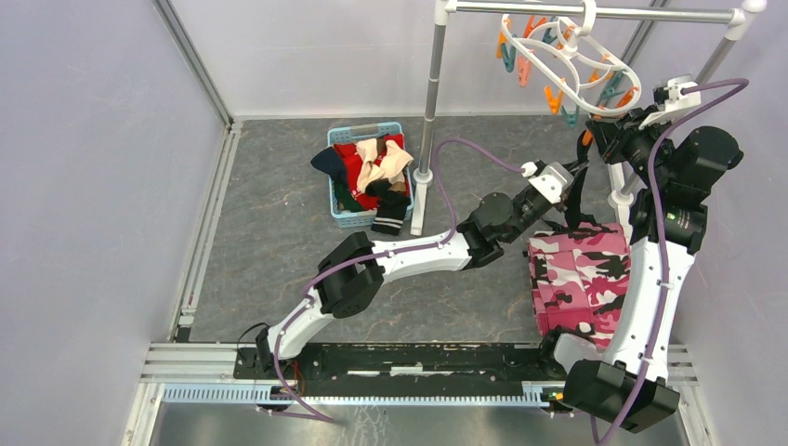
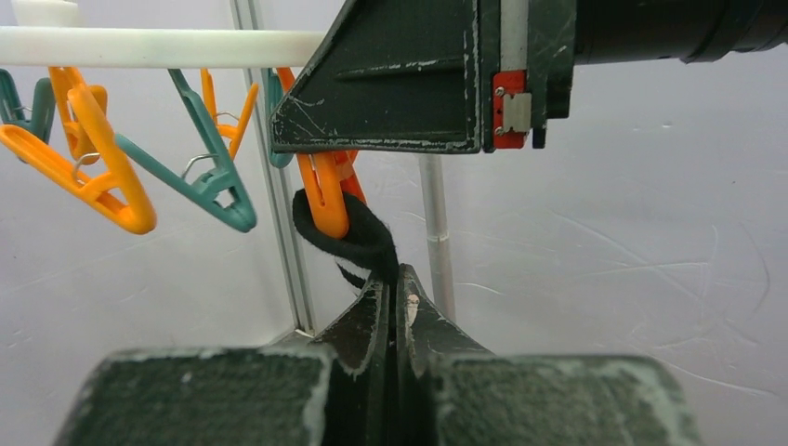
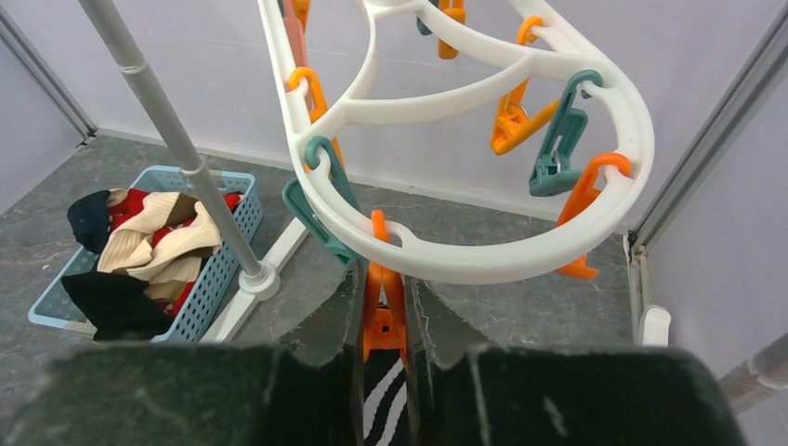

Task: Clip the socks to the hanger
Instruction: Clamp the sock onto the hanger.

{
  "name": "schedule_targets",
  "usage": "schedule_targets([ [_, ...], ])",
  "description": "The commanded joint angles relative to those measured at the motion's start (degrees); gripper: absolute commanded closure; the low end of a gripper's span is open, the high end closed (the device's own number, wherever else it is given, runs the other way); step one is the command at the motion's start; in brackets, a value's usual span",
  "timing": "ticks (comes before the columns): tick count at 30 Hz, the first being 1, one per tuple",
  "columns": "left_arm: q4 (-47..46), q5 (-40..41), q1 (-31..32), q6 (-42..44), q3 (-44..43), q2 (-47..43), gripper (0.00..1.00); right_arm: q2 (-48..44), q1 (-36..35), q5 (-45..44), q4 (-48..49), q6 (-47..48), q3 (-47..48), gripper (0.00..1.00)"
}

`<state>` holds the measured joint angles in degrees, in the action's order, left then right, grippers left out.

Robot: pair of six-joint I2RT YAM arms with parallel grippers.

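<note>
As one sock (image 2: pixel 358 237) meets one clothespin (image 2: pixel 325 200), hanger (image 3: pixel 483 265)

White hanger (image 3: pixel 483 265) dangling orange and teal clothespins (image 2: pixel 223 186), one orange clothespin (image 2: pixel 325 190) biting a black sock (image 2: pixel 358 237) showing white stripes, red, beige, navy and black socks (image 1: pixel 376 167) filling a pale blue basket (image 3: pixel 218 269), pink-white-black camouflage cloth (image 1: pixel 581 274) lying on a grey marbled surface (image 1: pixel 269 232)
</note>
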<state>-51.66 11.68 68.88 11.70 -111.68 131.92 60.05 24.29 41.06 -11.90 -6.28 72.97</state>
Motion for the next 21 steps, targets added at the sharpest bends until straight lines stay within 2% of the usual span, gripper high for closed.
schedule_targets([
  [1,-1.0,0.2,1.0,3.0,-2.7,0.4,0.98,-0.2,-0.3,-2.7,-0.6,0.5,-0.3,0.87],
  [10,-0.1,2.1,1.6,3.5,-4.1,0.5,0.98,-0.8,-0.4,-2.0,-0.4,0.5,-0.6,0.84],
  [21,0.4,2.3,1.5,3.0,-4.4,0.3,0.98,-1.9,-0.4,-1.8,-1.2,1.2,-0.6,0.58],
])
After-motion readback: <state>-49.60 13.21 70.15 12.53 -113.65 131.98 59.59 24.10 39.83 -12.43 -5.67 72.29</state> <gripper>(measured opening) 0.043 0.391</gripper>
